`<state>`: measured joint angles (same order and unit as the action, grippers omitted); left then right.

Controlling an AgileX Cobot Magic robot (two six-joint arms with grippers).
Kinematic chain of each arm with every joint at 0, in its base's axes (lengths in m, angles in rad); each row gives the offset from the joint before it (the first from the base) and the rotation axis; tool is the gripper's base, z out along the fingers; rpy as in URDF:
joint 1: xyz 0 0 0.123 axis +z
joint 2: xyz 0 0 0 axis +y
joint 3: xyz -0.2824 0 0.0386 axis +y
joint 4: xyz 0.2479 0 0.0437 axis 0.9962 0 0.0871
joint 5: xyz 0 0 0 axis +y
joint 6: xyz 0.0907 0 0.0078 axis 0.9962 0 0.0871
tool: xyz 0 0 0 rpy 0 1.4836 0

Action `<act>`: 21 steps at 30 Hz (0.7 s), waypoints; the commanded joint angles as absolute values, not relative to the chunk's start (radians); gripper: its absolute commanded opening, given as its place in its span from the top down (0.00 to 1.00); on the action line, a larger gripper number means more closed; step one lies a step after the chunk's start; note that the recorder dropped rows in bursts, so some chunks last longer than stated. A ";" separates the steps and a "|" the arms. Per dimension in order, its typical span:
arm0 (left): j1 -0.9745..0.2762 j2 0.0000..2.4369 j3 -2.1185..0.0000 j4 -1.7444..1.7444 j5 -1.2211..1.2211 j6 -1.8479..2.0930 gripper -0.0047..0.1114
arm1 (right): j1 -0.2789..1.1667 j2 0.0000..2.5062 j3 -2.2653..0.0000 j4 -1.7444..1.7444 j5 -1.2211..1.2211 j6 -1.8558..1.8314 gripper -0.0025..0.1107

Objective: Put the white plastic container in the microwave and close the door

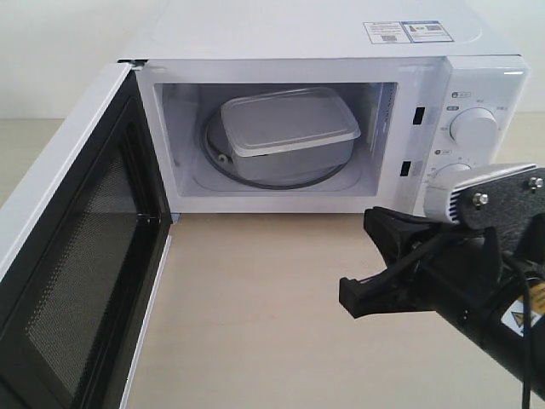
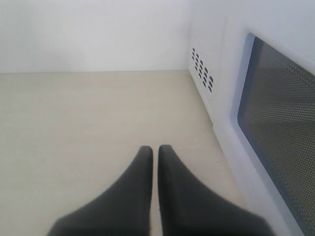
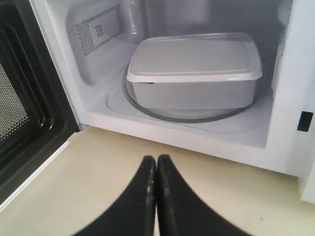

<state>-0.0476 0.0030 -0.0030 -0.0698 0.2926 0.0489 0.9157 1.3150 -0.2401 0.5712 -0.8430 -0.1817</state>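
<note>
White plastic container (image 3: 194, 69) beyond right pincer (image 3: 156, 159)

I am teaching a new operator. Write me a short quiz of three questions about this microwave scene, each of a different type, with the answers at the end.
1. True or false: the white plastic container sits on the glass turntable inside the microwave.
2. Choose one: the door is (A) fully shut, (B) swung wide open, (C) taken off its hinges.
3. Short answer: what state are the right gripper and the left gripper in, and does either hold anything?

Key
1. True.
2. B.
3. Both are shut, and neither holds anything.
</note>
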 commanded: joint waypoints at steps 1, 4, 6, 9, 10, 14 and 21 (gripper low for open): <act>-0.045 0.000 0.000 -0.078 0.293 0.053 0.92 | 0.917 1.284 -0.232 0.571 -0.858 -0.192 0.98; -0.045 0.000 0.000 -0.078 0.293 0.053 0.92 | 0.917 1.284 -0.232 0.571 -0.863 -0.192 0.98; -0.045 0.000 0.000 -0.078 0.293 0.053 0.92 | 0.917 1.284 -0.232 0.571 -0.863 -0.192 0.98; -0.045 0.000 0.000 -0.078 0.293 0.053 0.92 | 0.917 1.284 -0.232 0.571 -0.863 -0.192 0.98; -0.045 0.000 0.000 -0.078 0.293 0.053 0.92 | 0.917 1.284 -0.232 0.571 -0.863 -0.192 0.98; -0.045 0.000 0.000 -0.078 0.293 0.053 0.92 | 0.917 1.284 -0.232 0.573 -0.863 -0.192 0.98; -0.045 0.000 0.000 -0.078 0.293 0.053 0.92 | 0.917 1.284 -0.232 0.571 -0.863 -0.192 0.98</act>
